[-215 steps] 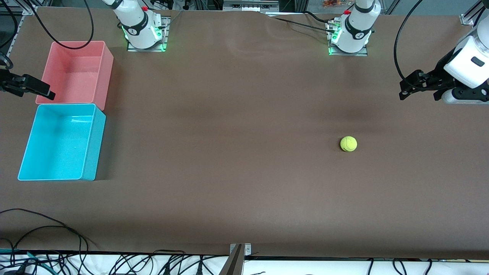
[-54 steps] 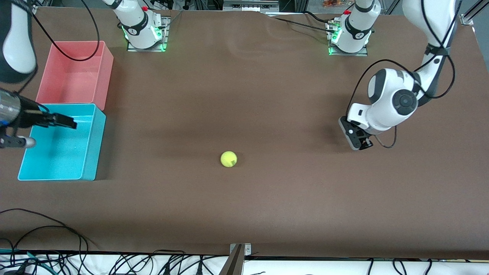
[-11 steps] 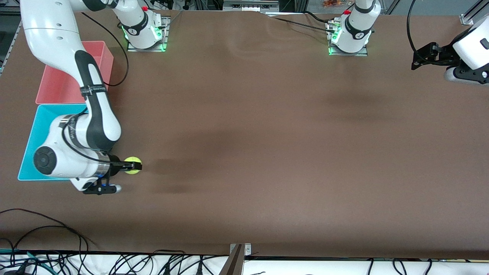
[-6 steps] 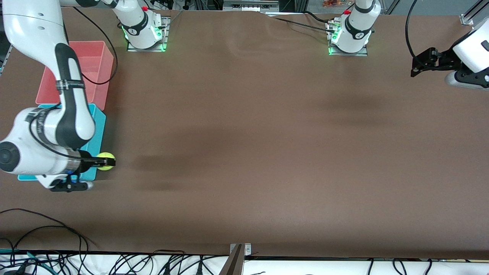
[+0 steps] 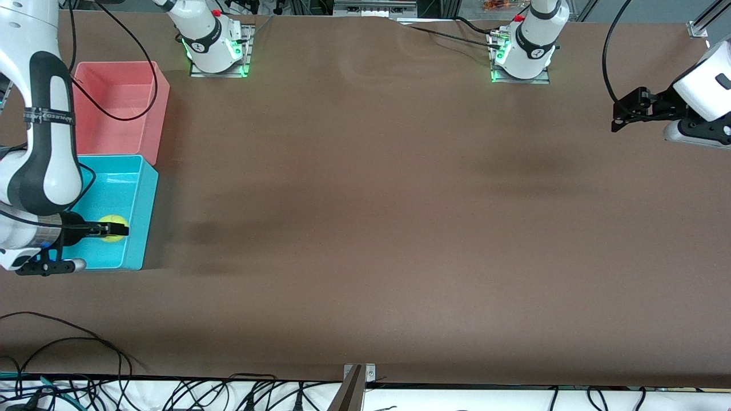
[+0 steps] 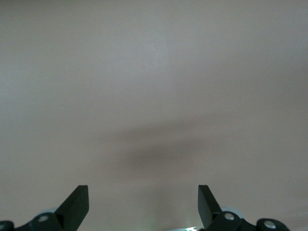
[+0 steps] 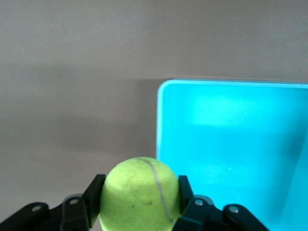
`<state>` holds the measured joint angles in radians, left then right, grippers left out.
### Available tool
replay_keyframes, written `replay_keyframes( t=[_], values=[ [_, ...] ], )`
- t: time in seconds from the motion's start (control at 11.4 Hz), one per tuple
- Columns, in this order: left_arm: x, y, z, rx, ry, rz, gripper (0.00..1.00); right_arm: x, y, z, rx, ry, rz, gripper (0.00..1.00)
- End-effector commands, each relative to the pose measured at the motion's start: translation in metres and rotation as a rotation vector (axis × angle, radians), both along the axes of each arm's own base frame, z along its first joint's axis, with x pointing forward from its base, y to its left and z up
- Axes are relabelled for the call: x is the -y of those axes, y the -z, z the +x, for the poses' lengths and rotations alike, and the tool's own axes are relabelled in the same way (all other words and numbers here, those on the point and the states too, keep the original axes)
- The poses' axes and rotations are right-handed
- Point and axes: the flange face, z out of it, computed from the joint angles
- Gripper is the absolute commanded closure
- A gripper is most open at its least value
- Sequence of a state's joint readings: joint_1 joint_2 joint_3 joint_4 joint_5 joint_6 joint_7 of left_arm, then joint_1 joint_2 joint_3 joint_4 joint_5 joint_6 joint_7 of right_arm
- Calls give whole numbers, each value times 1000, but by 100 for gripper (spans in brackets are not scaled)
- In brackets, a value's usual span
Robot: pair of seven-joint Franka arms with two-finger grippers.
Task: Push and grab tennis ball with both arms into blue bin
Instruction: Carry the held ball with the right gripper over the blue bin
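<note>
The right gripper (image 5: 117, 230), clamped on the fuzzy yellow-green tennis ball (image 5: 112, 220), hangs over the rectangular cyan-blue plastic bin (image 5: 149, 188) (release looks next); the left gripper (image 5: 619, 119) waits, spread wide.

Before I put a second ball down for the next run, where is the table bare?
Bare: the whole table between the blue bin and the left gripper. Crowded: the right arm's end, where the right gripper holds the tennis ball over the blue bin, beside the pink bin.
</note>
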<state>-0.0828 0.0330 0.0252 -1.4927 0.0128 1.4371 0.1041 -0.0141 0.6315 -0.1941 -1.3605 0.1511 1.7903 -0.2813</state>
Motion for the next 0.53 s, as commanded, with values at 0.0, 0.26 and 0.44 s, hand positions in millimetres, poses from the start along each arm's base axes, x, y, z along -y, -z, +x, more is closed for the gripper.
replay_keyframes(
  t=[0.0, 0.26, 0.44],
  values=[
    [-3, -3, 2, 13, -7, 16, 0, 41, 0, -15, -32, -26, 25, 100],
    [-8, -3, 0, 2, -23, 17, 0, 66, 8, -26, -86, -125, -35, 100],
    [-22, -1, 1, -3, -88, 21, 0, 82, 24, -40, -132, -164, -31, 100]
  ],
)
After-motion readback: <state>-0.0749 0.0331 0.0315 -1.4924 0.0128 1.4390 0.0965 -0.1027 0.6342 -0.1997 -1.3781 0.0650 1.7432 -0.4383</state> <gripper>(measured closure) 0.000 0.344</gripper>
